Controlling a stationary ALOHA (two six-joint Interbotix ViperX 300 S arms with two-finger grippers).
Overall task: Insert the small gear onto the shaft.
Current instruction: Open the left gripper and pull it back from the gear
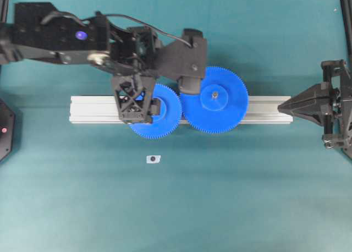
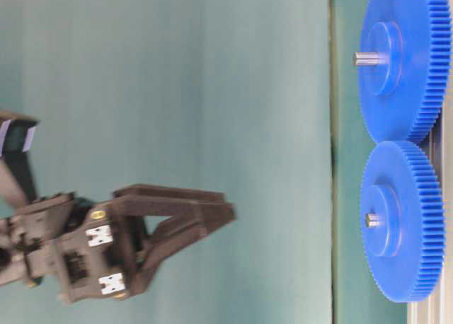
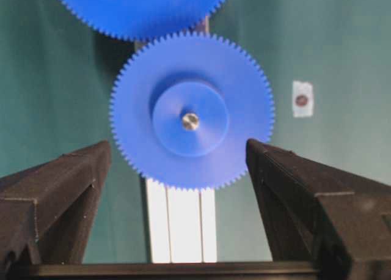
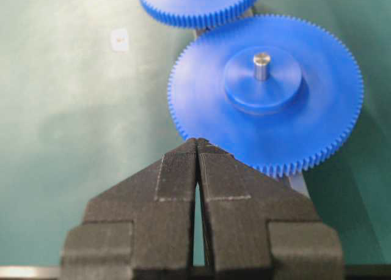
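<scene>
The small gear [image 3: 191, 84] lies flat over the aluminium rail with its hub seated on the shaft [image 3: 190, 120], whose silver tip shows at the centre hole. From table level the small gear [image 2: 400, 221] shows the shaft [image 2: 371, 219] poking through its hub. My left gripper [image 3: 177, 144] hangs open above it, its fingers [image 3: 73, 182] wide on either side and touching nothing. Overhead, the left gripper [image 1: 160, 102] covers part of the small gear [image 1: 165, 120]. My right gripper [image 4: 197, 142] is shut and empty, off the rail's right end [image 1: 281, 106].
A wider blue gear [image 1: 215, 99] sits on its own pin [image 4: 261, 65], meshed with the small gear's right side. The grooved rail [image 1: 264, 110] runs left to right across the green mat. A small white sticker [image 1: 153, 159] lies in front of the rail.
</scene>
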